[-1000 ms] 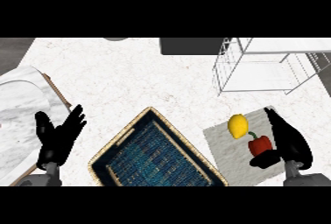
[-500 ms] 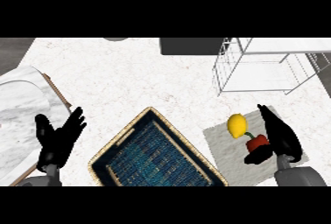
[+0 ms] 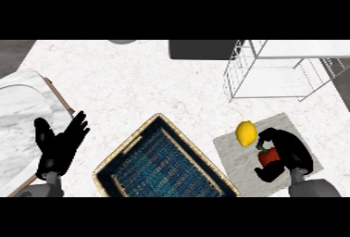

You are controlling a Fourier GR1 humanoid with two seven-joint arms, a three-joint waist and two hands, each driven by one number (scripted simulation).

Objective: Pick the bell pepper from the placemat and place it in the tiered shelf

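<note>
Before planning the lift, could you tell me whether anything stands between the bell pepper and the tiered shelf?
Nothing visible does; only bare counter separates the bell pepper from the tiered shelf. The lemon lies just left of that path.

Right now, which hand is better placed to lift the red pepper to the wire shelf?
The right hand: it curls round the bell pepper on the placemat, on the same side as the tiered shelf. The left hand rests open to the left of the basket.
</note>
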